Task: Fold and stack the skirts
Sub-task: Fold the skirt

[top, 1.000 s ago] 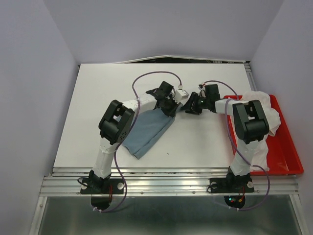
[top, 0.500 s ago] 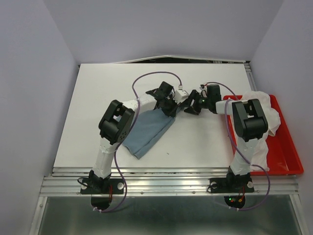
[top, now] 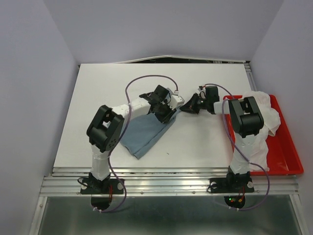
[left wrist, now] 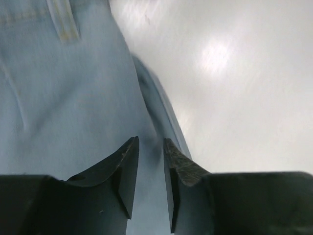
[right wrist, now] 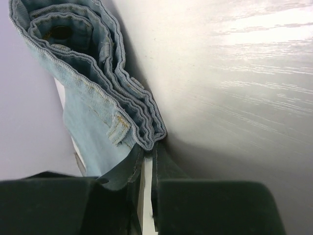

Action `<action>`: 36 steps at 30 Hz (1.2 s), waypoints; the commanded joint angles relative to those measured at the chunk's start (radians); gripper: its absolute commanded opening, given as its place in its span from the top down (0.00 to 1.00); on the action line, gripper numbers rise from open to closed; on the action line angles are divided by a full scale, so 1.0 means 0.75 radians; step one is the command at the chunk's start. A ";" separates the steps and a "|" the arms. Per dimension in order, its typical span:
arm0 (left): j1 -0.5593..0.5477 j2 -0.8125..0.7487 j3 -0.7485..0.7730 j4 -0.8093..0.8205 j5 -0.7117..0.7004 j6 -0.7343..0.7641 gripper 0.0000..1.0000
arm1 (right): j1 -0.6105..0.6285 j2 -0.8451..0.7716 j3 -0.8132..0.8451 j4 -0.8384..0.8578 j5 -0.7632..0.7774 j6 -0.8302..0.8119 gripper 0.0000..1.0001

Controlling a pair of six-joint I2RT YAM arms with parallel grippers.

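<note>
A light-blue denim skirt (top: 145,131) lies partly folded on the white table (top: 107,88), left of centre. My left gripper (top: 165,111) is at the skirt's upper right part. In the left wrist view its jaws stand a narrow gap apart, with denim (left wrist: 73,98) filling the gap. My right gripper (top: 188,105) is low at the skirt's right corner. In the right wrist view its jaws are nearly closed on the edge of the stacked waistband layers (right wrist: 98,73). No second skirt is visible.
A red plastic tray (top: 289,156) stands at the right table edge with a white cloth (top: 266,115) heaped in it, partly under the right arm. The two wrists are close together. Purple cables loop above both arms.
The left arm's elbow has swung to the left and its gripper has shifted slightly left over the skirt. The right gripper has moved only a little.
</note>
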 commanded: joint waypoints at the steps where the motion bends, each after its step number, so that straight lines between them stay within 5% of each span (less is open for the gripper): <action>1: -0.006 -0.371 -0.170 -0.193 -0.142 0.060 0.61 | 0.007 0.010 -0.006 -0.154 0.254 -0.143 0.99; 9: -0.008 -0.677 -0.571 -0.406 -0.230 0.091 0.59 | 0.007 -0.022 0.052 -0.228 0.365 -0.165 0.99; 14: -0.030 -0.667 -0.539 -0.459 -0.299 0.089 0.57 | 0.007 -0.022 0.054 -0.232 0.414 -0.171 0.99; 25: -0.055 -0.615 -0.597 -0.515 -0.314 0.179 0.76 | 0.007 -0.051 0.035 -0.289 0.623 -0.137 0.99; 36: -0.169 -0.611 -0.566 -0.578 -0.292 0.187 0.63 | 0.007 -0.035 0.047 -0.299 0.604 -0.139 0.99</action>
